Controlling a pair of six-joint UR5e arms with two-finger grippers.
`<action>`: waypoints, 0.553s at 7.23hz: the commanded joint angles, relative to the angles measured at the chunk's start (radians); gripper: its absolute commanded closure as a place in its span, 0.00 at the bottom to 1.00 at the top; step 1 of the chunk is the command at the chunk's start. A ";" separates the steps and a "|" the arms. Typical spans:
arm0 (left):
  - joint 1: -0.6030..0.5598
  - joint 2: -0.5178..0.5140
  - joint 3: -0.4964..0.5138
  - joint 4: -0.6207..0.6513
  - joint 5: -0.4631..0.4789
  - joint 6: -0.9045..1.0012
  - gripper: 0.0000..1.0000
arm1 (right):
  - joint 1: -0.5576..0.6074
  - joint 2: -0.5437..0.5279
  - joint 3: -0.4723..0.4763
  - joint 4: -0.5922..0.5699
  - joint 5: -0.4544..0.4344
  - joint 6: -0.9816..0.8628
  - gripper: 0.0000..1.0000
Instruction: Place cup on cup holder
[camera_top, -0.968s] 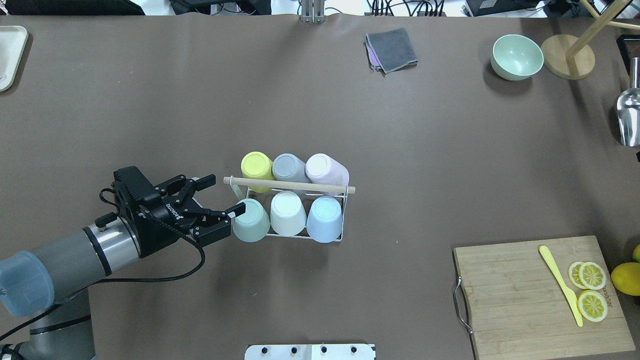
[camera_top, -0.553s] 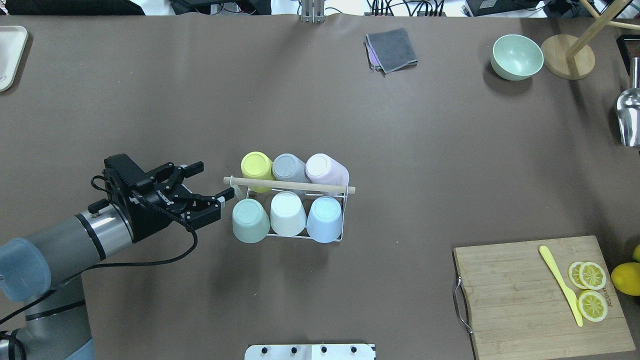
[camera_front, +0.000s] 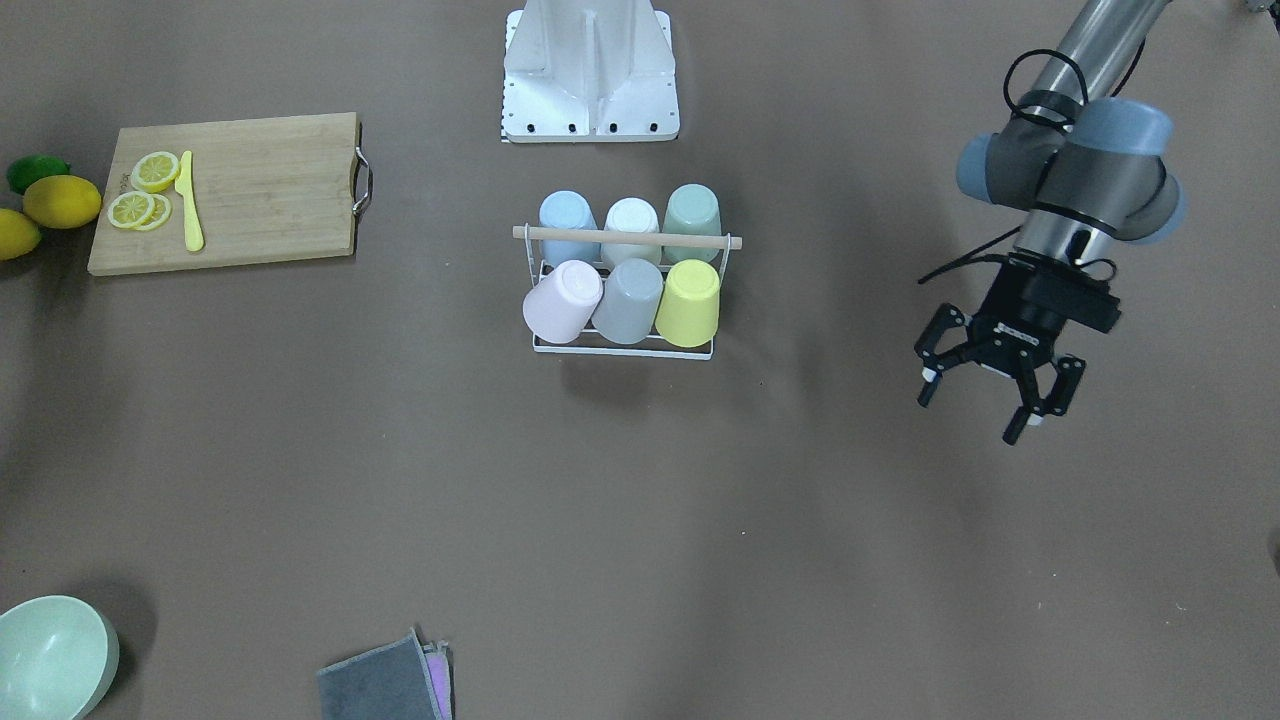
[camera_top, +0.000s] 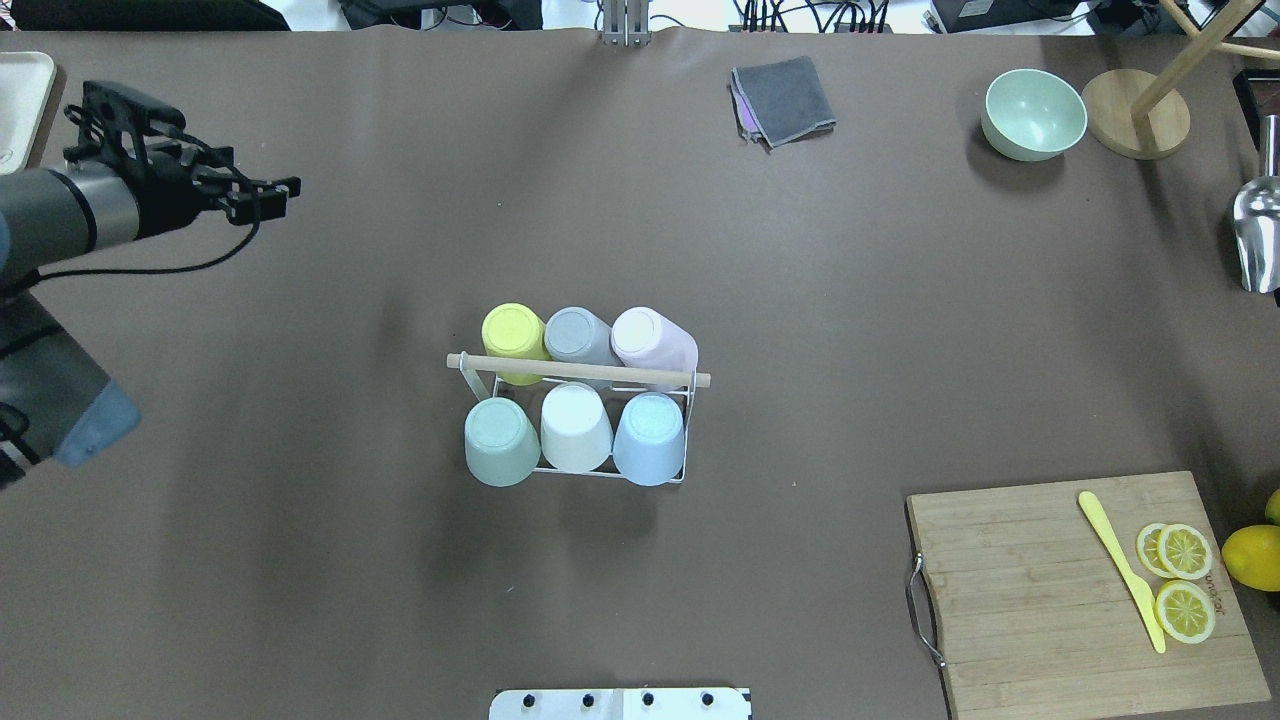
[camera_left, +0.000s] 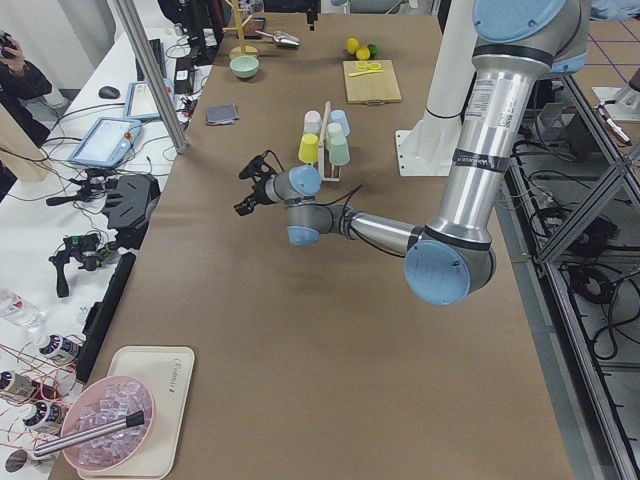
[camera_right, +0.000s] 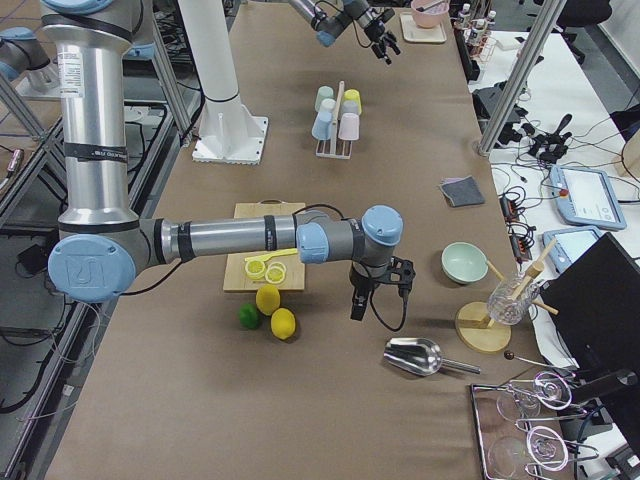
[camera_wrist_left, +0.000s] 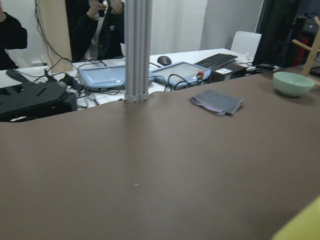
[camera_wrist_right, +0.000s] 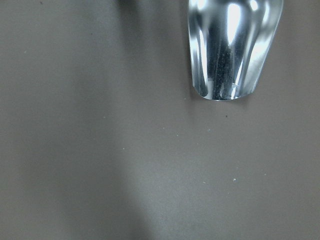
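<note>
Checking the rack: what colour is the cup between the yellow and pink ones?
Grey. The grey cup shows best in the overhead exterior view.

small white wire cup holder (camera_top: 600, 372) stands upright mid-table; pale green cup (camera_top: 500, 442) sits inverted at its corner

Left end effector (camera_front: 968, 412) now well away from cup holder (camera_front: 627, 237)

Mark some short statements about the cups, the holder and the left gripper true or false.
The cup holder carries six upturned cups. True.
The left gripper grips the green cup. False: it is open, empty and well away from that cup.
The yellow cup sits next to the grey cup. True.
The lemon slices lie in the bowl. False: they lie on the cutting board, far from the bowl.
</note>
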 joint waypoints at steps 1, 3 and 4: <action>-0.128 -0.065 0.041 0.253 -0.107 0.075 0.03 | -0.001 0.025 -0.023 0.032 0.016 -0.003 0.02; -0.239 -0.085 0.035 0.556 -0.200 0.178 0.03 | -0.001 0.027 -0.030 0.061 0.018 0.000 0.02; -0.284 -0.075 0.036 0.647 -0.253 0.233 0.03 | -0.003 0.027 -0.029 0.063 0.018 0.000 0.01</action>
